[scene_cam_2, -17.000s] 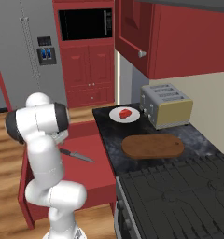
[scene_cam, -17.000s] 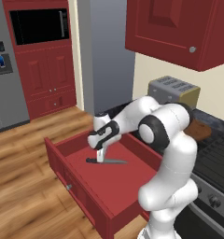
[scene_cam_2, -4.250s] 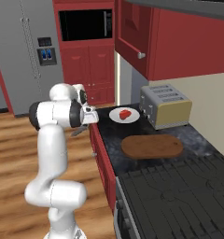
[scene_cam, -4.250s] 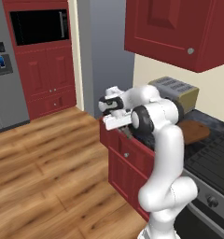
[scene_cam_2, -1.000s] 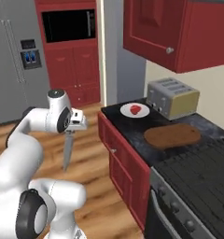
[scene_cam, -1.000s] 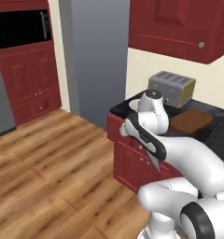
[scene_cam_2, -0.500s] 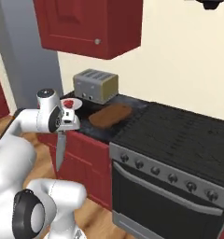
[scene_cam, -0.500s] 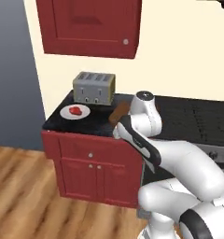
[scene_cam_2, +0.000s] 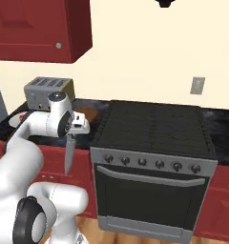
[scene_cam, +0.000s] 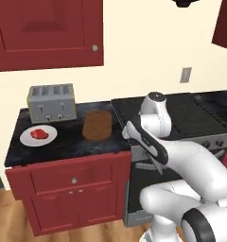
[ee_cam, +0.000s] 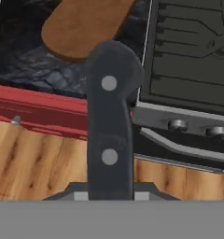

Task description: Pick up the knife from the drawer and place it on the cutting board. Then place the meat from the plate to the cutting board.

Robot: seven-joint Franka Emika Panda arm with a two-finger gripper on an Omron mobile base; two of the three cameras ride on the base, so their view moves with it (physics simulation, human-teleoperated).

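- Off the counter's front edge, the knife hangs blade-down in the gripper, jaws clamped shut on its black handle.
- Beyond the handle in the hand view: the cutting board on the dark counter, the stove just beside it.
- Left base view: cutting board bare, between the toaster and the stove.
- Meat sits on the plate, near the board, apart from it.
- Drawer below looks closed, as far as this angle shows.
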